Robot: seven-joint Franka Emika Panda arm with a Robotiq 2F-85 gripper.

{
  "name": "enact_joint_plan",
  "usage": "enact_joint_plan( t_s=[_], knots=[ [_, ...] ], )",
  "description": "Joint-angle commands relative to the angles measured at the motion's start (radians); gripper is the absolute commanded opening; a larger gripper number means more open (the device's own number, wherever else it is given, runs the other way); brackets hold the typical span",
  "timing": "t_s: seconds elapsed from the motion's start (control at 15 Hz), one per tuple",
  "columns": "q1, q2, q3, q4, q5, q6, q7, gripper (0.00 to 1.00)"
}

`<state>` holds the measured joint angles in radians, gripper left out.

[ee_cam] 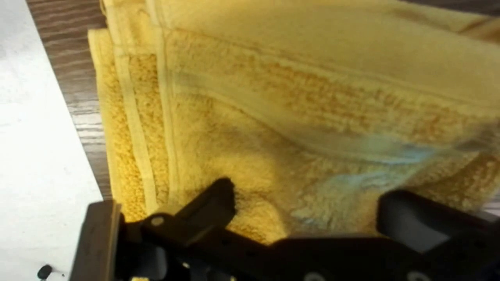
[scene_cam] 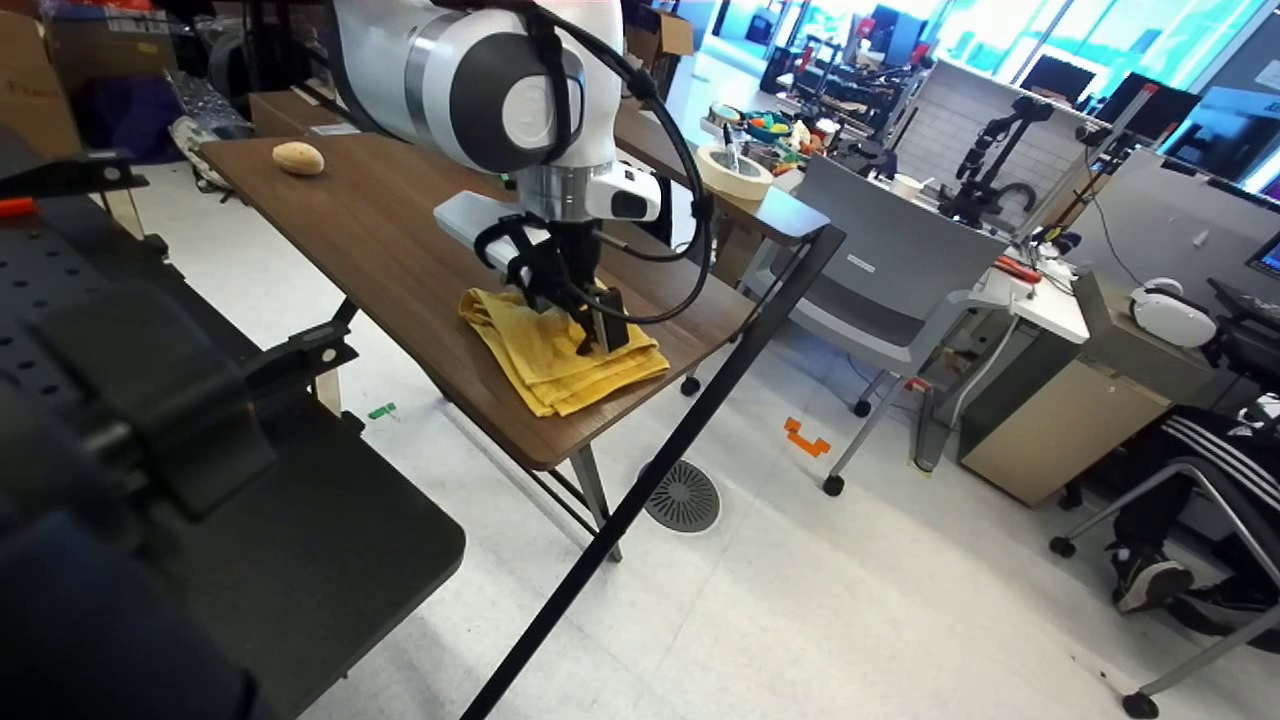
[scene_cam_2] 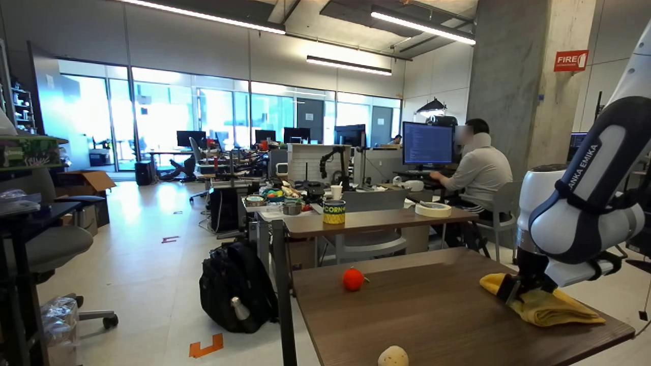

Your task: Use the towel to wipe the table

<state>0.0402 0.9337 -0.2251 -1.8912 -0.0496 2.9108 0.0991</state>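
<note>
The mustard-yellow towel lies folded in several layers near one end of the brown wood-grain table. In an exterior view the towel sits near the table's corner, with its edge slightly raised. My gripper points down onto the towel and touches it. In the wrist view the two dark fingers of the gripper stand wide apart, with slightly rumpled towel cloth between them. The fingertips rest on or press into the cloth. The towel's underside is hidden.
A tan ball lies at the table's far end. A red-orange round object sits on the table. A raised brown shelf holds a corn can and a tape roll. A black post stands beside the table.
</note>
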Motion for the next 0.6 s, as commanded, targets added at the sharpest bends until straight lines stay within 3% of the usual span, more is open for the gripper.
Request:
enact_joint_plan(
  t_s=[0.0, 0.53],
  knots=[
    [-0.016, 0.021, 0.068, 0.011, 0.0, -0.028, -0.025, 1.0],
    [0.016, -0.072, 0.286, -0.122, -0.011, 0.048, -0.145, 1.0]
  ],
)
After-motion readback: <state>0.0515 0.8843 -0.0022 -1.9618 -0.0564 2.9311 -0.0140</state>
